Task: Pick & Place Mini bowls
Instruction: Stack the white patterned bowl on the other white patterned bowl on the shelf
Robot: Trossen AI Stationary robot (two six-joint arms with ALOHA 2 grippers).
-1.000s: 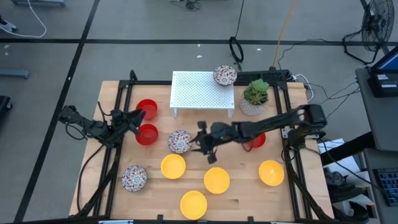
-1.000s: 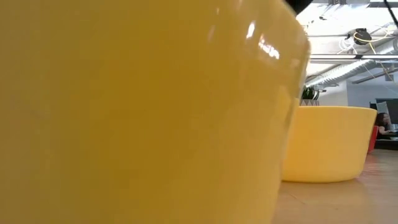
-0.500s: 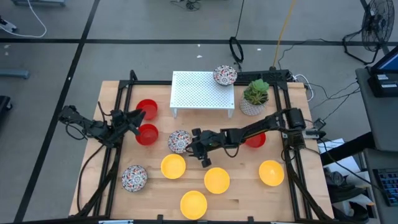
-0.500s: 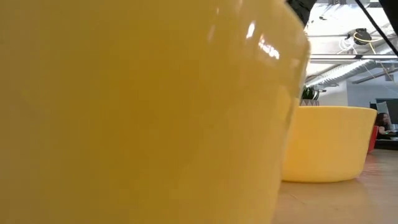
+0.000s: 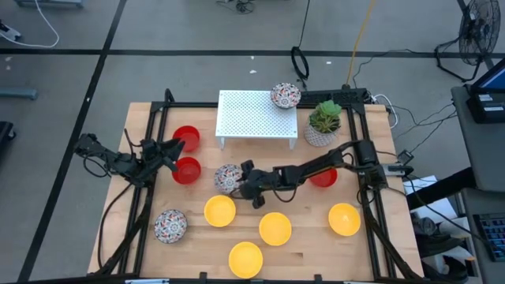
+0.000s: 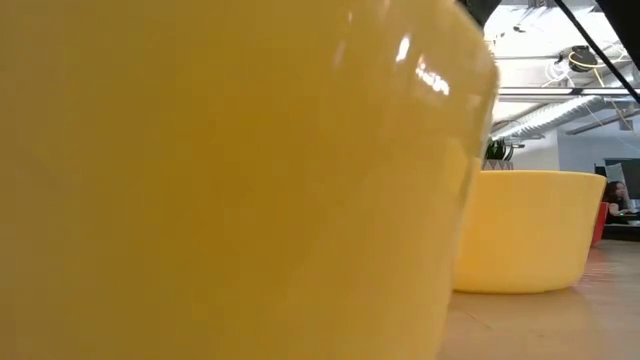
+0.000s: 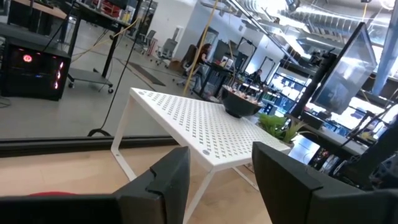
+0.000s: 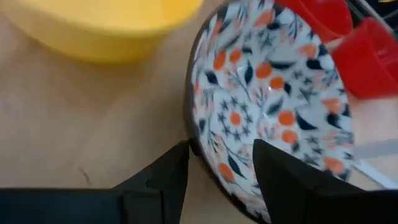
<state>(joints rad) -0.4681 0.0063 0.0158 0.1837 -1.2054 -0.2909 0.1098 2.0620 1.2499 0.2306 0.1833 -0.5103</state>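
Observation:
Several mini bowls stand on the table. Patterned ones are at mid-table, near the left front and on the white rack. Yellow ones stand toward the near edge. Red ones are on the left, and one is half hidden under the right arm. My right gripper is open at the mid-table patterned bowl. One finger stands outside its rim and one over its inside. My left gripper waits open by the left red bowls. My right gripper straddles the rim of the mid-table patterned bowl on the side facing the right arm, coming in low from the table's right. The bowl sits upright on the table. I cannot tell whether the fingers touch the rim.
The white perforated rack stands at the far middle, with a potted plant to its right. A yellow bowl fills most of the low view, with another behind it. A black frame runs along the table's edges.
My right gripper has moved toward the table's left, from over the wood between the bowls up to the mid-table patterned bowl, with its arm stretching out and sinking lower. The bowls and my left arm have stayed where they were.

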